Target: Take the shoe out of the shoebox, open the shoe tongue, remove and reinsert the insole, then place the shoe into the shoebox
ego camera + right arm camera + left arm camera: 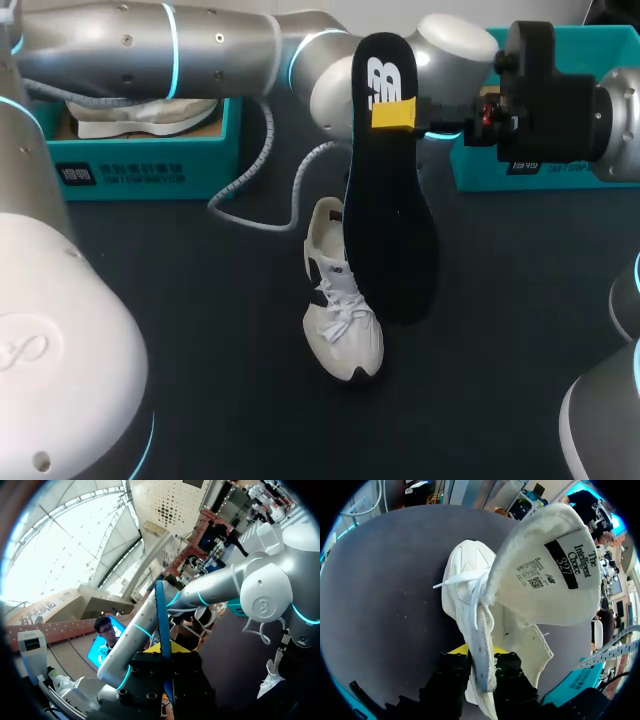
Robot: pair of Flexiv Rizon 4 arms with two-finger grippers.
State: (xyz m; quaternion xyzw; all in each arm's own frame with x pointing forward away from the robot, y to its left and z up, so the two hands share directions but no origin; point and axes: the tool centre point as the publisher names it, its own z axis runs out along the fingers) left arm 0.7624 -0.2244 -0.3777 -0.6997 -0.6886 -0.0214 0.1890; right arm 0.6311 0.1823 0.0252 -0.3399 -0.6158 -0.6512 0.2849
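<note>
- Left arm (150, 45) comes in from the left edge and stretches level across the far side to the middle, its wrist bending downward.
- Left gripper (482, 672) points down at the table, fingers closed on the side wall of the shoe (465, 575), one on each side of it, with a yellow tip peeking out beside the wall.
- Right arm (600, 110) comes in from the right with its forearm level and its wrist aimed at the middle.
- Right gripper (393, 113) sits up high, just beside the left arm's wrist, yellow-tipped fingers clamped on both faces of the insole (390, 230) near its upper end.
</note>
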